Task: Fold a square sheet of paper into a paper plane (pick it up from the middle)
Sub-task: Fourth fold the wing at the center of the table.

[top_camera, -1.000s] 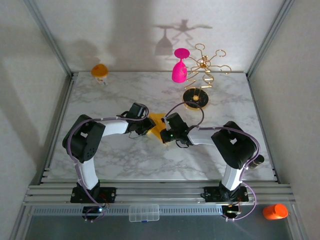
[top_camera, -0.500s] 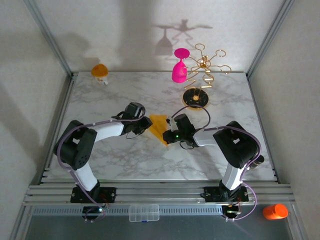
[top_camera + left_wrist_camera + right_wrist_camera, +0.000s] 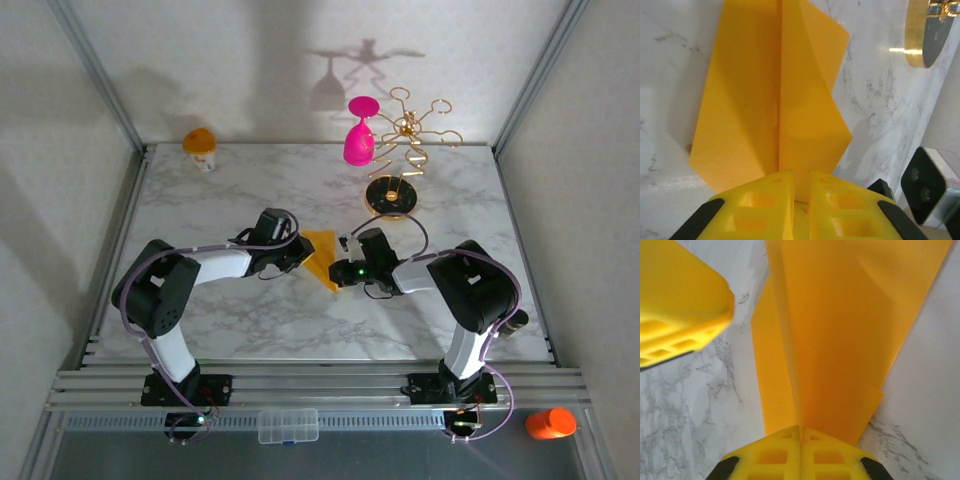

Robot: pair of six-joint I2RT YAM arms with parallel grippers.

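Marble table [image 3: 450, 180]: gold rack [image 3: 408, 130] back right, pink goblet [image 3: 359, 140] bowl-down (rack's left side), orange-topped cup [image 3: 200, 146] back-left corner.

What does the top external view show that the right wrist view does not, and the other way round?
Top external, not right wrist: the pink goblet, the gold rack and the orange-topped cup. Right wrist, not top external: the pads of the right claw closed on a raised crease of the paper, and its layered folds. Both: the yellow-orange paper on the marble table, with the left claw beside it.
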